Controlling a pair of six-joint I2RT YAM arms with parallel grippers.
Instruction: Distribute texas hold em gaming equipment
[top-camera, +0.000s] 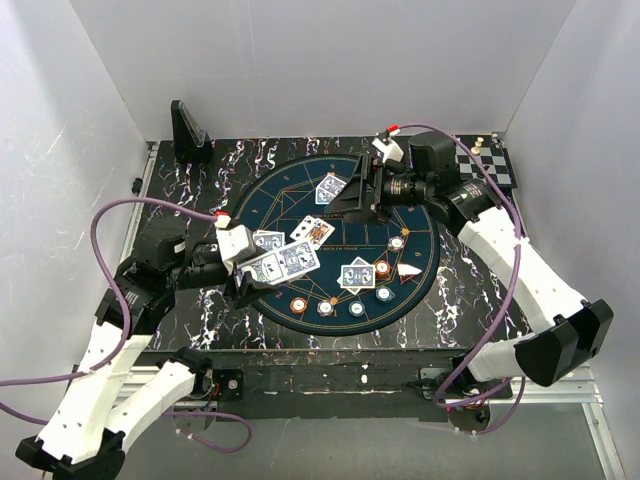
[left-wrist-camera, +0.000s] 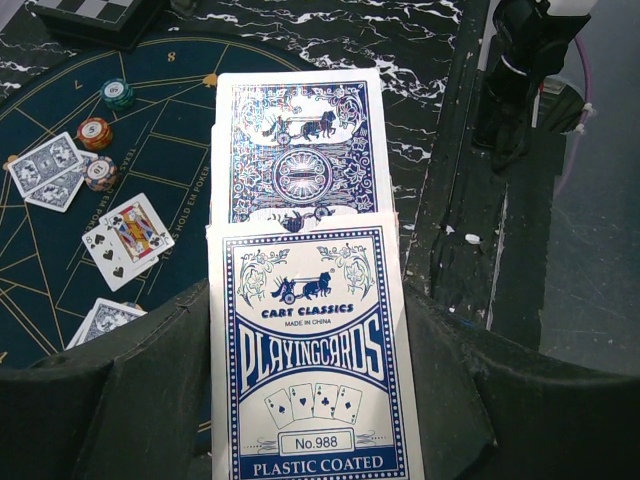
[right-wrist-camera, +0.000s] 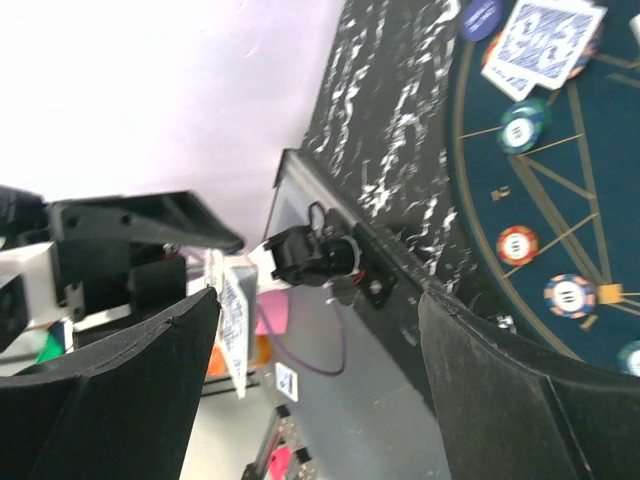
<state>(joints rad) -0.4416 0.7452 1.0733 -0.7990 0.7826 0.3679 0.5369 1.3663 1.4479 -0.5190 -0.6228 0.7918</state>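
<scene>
**A:** White walls close in a black marbled table (top-camera: 230, 175). A round dark-blue mat (top-camera: 290, 190) with gold lines fills its middle.

**B:** Where's the left arm?

**A:** The left gripper (top-camera: 255, 270) is at the mat's 9 o'clock edge, set wide around a card box (left-wrist-camera: 315, 370). A blue-backed card (left-wrist-camera: 300, 140) shows past the box's far end.

**B:** And the right?

**A:** The right gripper (right-wrist-camera: 318, 330) hangs over the mat's 12 o'clock side. Its fingers are spread wide and hold nothing.

**B:** Cards on the mat?

**A:** A face-down pair (top-camera: 331, 188) lies at 12 o'clock, just beside that gripper. The face-up cards (top-camera: 316, 231) sit near the centre, toward 10 o'clock. A second pair (top-camera: 358, 275) lies face down toward 5 o'clock.

**B:** Chips?

**A:** Three line the 6 o'clock rim: an orange chip (top-camera: 298, 305), a pale chip (top-camera: 326, 307) and a teal chip (top-camera: 357, 308). Another orange one (top-camera: 397, 241) sits toward 3 o'clock.

**B:** Anything else?

**A:** A chessboard (top-camera: 485, 160) is at the table's 1 o'clock corner, well apart from the cards.
</scene>
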